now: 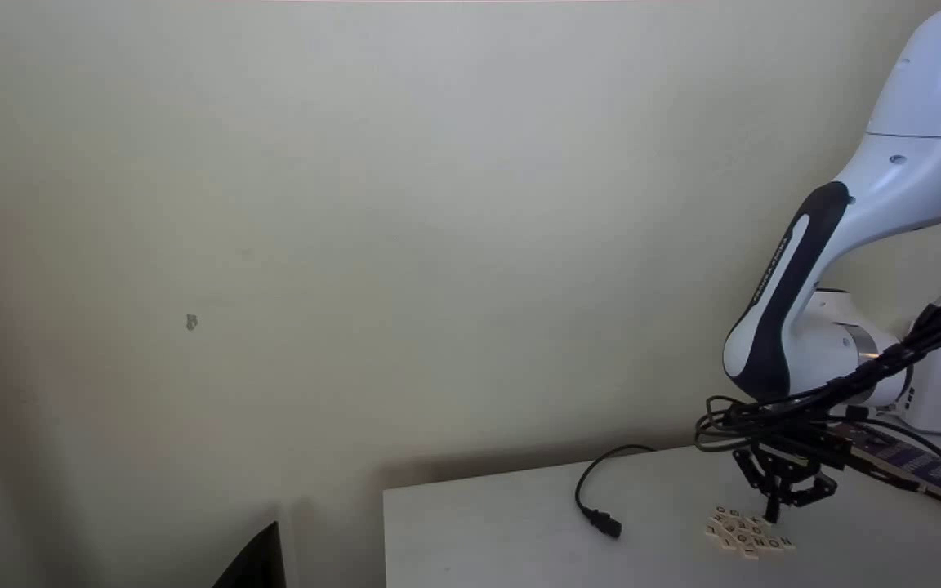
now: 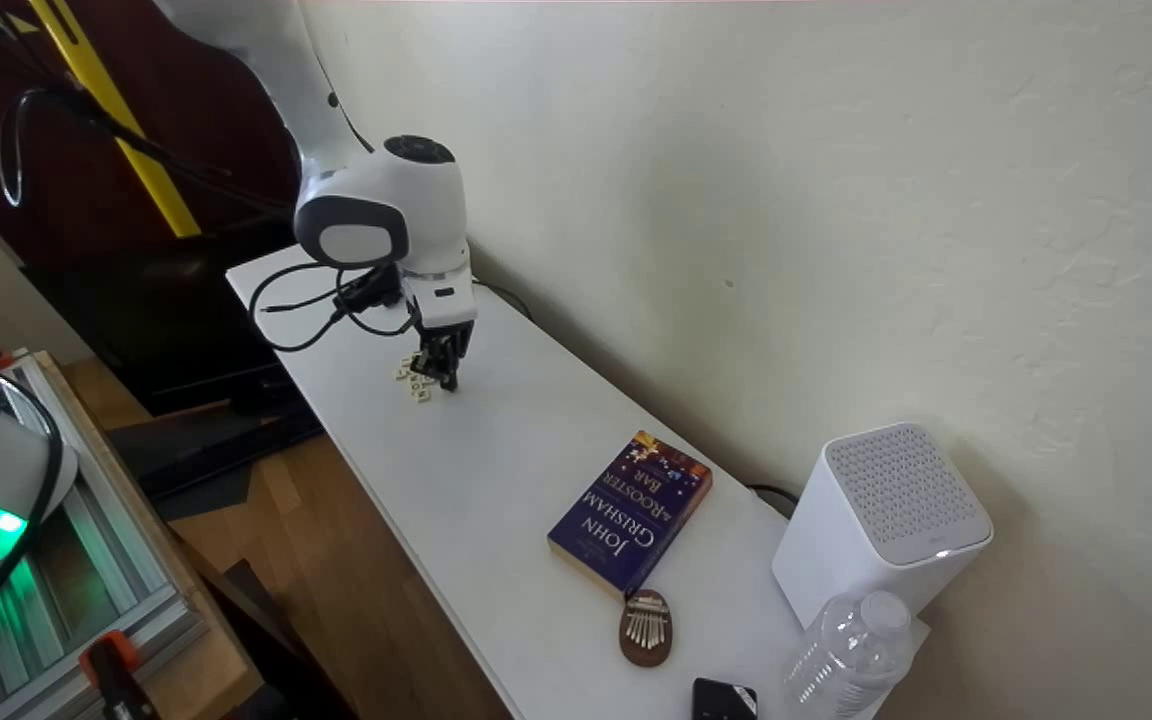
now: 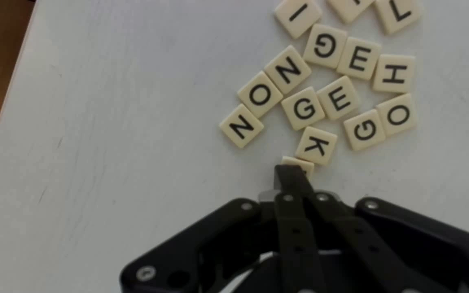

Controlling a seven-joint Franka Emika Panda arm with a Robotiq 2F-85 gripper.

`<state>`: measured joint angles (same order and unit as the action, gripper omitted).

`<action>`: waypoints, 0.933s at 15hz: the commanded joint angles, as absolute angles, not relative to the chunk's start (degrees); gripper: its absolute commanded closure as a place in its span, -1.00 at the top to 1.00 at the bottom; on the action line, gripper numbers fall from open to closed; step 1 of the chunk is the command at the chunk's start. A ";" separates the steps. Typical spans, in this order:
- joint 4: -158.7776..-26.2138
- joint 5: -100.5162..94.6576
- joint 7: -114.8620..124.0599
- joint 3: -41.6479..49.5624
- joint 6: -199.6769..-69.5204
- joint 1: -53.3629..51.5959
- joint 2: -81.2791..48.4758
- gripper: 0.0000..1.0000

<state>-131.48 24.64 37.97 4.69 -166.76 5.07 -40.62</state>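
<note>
My gripper [image 3: 294,176] points down at the white table [image 3: 116,142], its fingers shut together with nothing seen between them. In the wrist view the fingertips cover most of one cream letter tile [image 3: 298,161]; whether they touch it I cannot tell. Just beyond lies a K tile [image 3: 316,145], turned sideways. Several more tiles spread farther up that view, among them an N tile [image 3: 241,126], a G tile [image 3: 303,108] and an H tile [image 3: 394,73]. In both exterior views the gripper [image 1: 773,514] stands low beside the tile cluster [image 1: 751,553].
A black cable plug [image 1: 604,523] lies on the table near the wall. Farther along the table are a blue book [image 2: 631,510], a small thumb piano [image 2: 646,628], a white box [image 2: 876,540], a clear bottle [image 2: 851,655] and a black object [image 2: 723,700]. Cables loop around the wrist.
</note>
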 commanded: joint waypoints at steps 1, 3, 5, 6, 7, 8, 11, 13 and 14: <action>-129.72 26.26 39.61 5.00 -166.45 4.28 -43.24 -1.00; -129.63 26.25 39.87 4.86 -167.21 4.41 -43.35 -1.00; -129.54 26.04 40.25 5.21 -167.40 4.08 -43.44 -1.00; -129.55 26.00 40.33 5.24 -167.40 4.07 -43.43 -1.00; -129.53 26.00 40.35 5.23 -167.45 4.13 -43.44 -1.00; -129.52 26.14 40.07 4.88 -167.72 4.50 -43.44 -1.00; -129.42 26.10 40.10 4.97 -167.91 4.44 -43.53 -1.00; -129.40 26.09 40.08 4.98 -167.99 4.46 -43.56 -1.00; -129.37 26.06 40.04 4.97 -167.88 4.47 -43.57 -1.00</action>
